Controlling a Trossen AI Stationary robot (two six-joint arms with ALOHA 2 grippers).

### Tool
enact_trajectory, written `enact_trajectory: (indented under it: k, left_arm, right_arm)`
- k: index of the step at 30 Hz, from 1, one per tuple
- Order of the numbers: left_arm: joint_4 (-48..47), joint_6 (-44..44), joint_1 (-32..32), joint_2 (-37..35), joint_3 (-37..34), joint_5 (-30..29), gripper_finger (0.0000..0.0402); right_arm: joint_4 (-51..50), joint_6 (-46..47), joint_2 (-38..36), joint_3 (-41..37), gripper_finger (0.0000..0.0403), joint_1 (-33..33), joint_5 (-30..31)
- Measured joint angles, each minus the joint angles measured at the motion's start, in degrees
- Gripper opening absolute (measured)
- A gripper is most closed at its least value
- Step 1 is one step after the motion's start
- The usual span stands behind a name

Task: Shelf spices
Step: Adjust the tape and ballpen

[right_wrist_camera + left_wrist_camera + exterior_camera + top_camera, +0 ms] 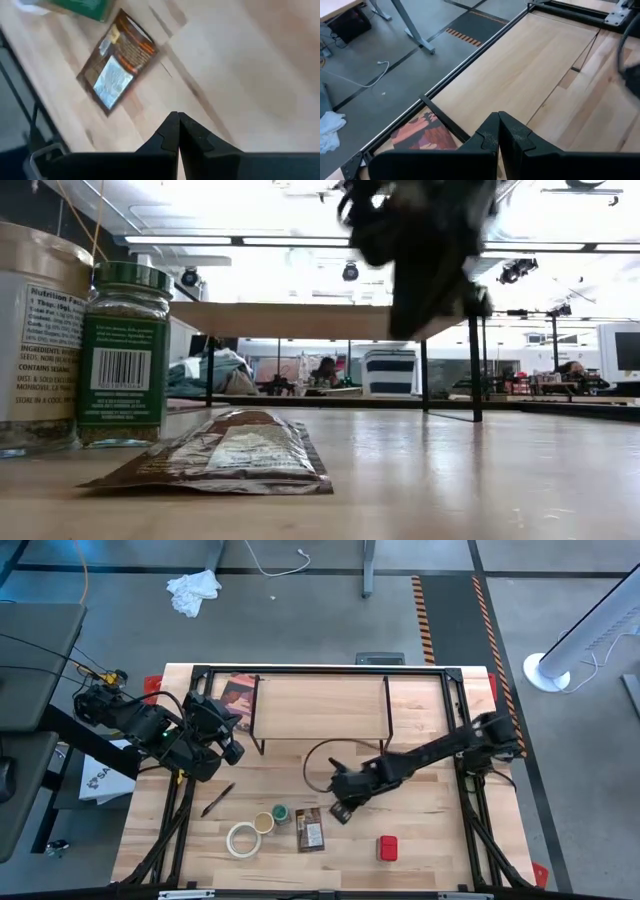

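Right hand (341,810) pinched together, empty, above flat dark brown packet (311,829) near front edge of wooden surface (430,840); left hand (498,131) pinched together too.

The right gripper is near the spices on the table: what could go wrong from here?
1. The right gripper is shut beside the flat packet; a descent might push it instead of gripping.
2. The green-lidded jar and tan-lidded jar stand close together, so reaching one may tip the other.
3. The shelf is low; lifted spices could hit its board.
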Motion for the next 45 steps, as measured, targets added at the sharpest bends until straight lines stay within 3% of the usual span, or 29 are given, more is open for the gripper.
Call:
enact_trajectory:
  k: [5, 13, 16, 21, 27, 30, 33, 38, 45]
  left_arm:
    - [6.2, 4.7, -0.1, -1.3, 0.0, -1.3, 0.0]
    - [23.9, 20.7, -0.1, -6.7, 0.0, -1.2, 0.0]
    - [32.0, 28.3, -0.1, -8.5, 0.0, 0.6, 0.0]
    - [40.7, 35.9, -0.1, -10.3, 0.0, 2.1, 0.0]
    - [42.1, 37.1, -0.1, -10.3, 0.0, 2.5, 0.0]
    - [38.5, 32.0, -0.2, -9.6, 0.1, 6.0, 0.0]
    - [27.0, 16.1, -2.0, -7.4, 0.1, 15.9, 0.0]
    - [13.9, -7.1, -13.8, 0.7, 0.0, 28.3, 0.0]
    - [14.6, -25.0, -29.1, 14.8, 0.0, 28.6, 0.0]
  right_arm:
    - [-6.3, -1.6, -12.9, 0.0, 0.0, -0.1, 7.2]
    - [-10.3, -5.2, -35.6, 0.1, 0.0, 3.2, 31.8]
    - [-10.5, -8.2, -41.7, 0.1, 0.0, 3.9, 38.0]
    - [-10.5, -13.8, -48.1, 0.1, 0.0, 4.5, 41.2]
    - [-10.5, -18.2, -50.4, 0.1, 0.0, 4.4, 42.4]
    - [-10.8, -18.5, -50.2, 0.1, 0.0, 4.4, 42.3]
    - [-12.0, -18.1, -50.1, 0.1, 0.0, 4.4, 42.1]
    - [-13.9, -18.0, -50.1, 0.1, 0.0, 4.4, 42.0]
    - [-15.6, -17.5, -50.1, 0.1, 0.0, 4.4, 42.2]
